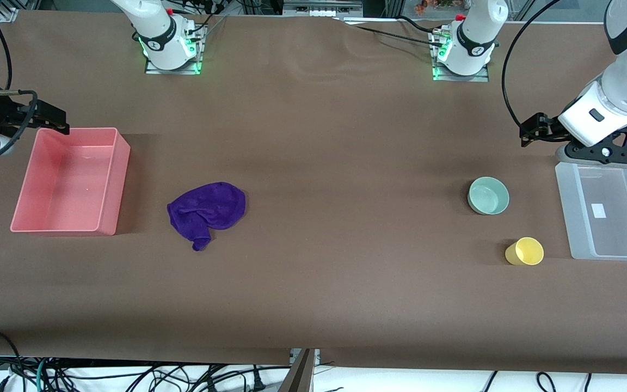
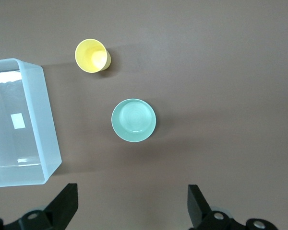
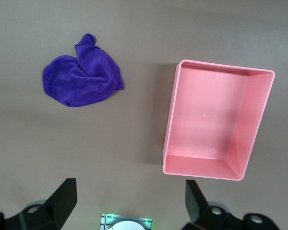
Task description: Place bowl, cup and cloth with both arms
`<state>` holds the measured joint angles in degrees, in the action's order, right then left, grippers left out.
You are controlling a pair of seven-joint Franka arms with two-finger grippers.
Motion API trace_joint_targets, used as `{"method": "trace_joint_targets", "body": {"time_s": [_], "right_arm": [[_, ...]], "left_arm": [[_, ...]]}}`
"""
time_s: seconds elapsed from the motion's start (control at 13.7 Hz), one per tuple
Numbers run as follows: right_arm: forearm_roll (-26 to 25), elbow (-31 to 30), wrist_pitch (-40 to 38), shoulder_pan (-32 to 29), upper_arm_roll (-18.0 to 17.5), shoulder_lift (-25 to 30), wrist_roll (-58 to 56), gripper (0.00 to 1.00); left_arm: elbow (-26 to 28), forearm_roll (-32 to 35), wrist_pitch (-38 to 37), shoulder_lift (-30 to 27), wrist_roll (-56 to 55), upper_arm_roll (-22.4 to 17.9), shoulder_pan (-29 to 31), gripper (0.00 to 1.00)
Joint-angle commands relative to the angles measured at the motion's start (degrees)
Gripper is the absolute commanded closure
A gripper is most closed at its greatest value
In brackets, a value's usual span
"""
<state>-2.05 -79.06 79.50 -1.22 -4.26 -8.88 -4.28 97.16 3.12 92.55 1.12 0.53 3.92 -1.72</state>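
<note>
Lying crumpled on the brown worktop (image 1: 313,283), the deep purple fabric cloth (image 1: 208,212) sits beside a pink plastic bin (image 1: 112,179). Toward the left arm's end, the mint-green bowl (image 1: 488,195) and yellow plastic cup (image 1: 524,251) stand near a clear bin (image 1: 569,218). Left tool (image 2: 132,208) and right tool (image 3: 129,206) hover, fingers apart.

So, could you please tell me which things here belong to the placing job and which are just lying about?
Job:
bowl
cup
cloth
left gripper, open, over the table by the clear bin
right gripper, open, by the pink bin

Lying about:
nothing; both bins probably serve as targets
</note>
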Motion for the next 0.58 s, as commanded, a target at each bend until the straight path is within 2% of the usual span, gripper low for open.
{"method": "trace_joint_targets", "body": {"time_s": [0.0,0.51], "right_arm": [[-0.59,1.72,-0.48,0.17,-0.13,-0.69,-0.11,0.0],[-0.67,1.89,-0.13,0.17,-0.05,-0.7,-0.21,0.0]], "left_arm": [[-0.57,-1.63,-0.79,-0.15,0.78,-0.14,0.31,0.0],[-0.14,-1.45,-1.93,-0.06,0.87,-0.23,1.79,0.0]]}}
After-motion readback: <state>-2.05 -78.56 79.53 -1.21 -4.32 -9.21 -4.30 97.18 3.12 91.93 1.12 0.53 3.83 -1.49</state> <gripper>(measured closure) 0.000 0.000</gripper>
